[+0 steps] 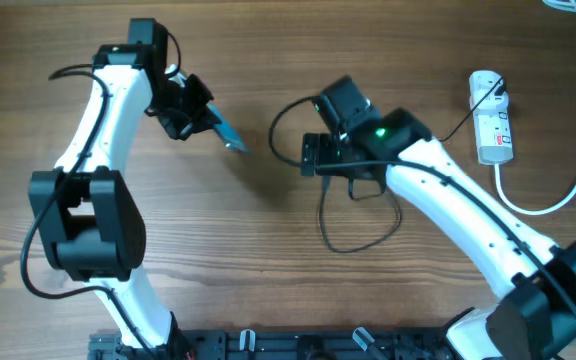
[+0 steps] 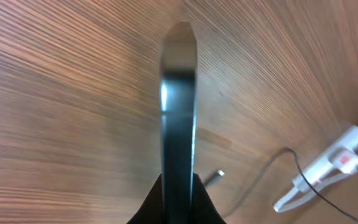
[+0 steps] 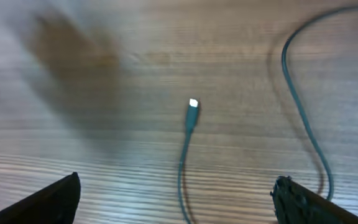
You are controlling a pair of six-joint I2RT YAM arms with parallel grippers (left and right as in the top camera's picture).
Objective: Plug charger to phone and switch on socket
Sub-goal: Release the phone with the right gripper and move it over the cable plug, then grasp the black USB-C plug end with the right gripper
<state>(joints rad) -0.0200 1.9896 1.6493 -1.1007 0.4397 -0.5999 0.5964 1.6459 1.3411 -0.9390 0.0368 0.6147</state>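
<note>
My left gripper (image 1: 206,118) is shut on the phone (image 1: 230,137) and holds it above the table; a cyan sliver of it shows. In the left wrist view the phone (image 2: 178,106) stands edge-on between the jaws (image 2: 178,202). The charger's thin black cable (image 1: 340,238) loops across the table, and its far end reaches the white socket (image 1: 491,120) at the right. My right gripper (image 1: 308,155) is open and empty. In the right wrist view its fingers (image 3: 179,205) are still well above the connector tip (image 3: 193,104), which lies on the table. The tip (image 2: 215,179) and the socket (image 2: 337,163) also show in the left wrist view.
A thicker white cord (image 1: 568,195) runs from the socket along the right edge of the wooden table (image 1: 168,260). The arm bases stand at the front edge.
</note>
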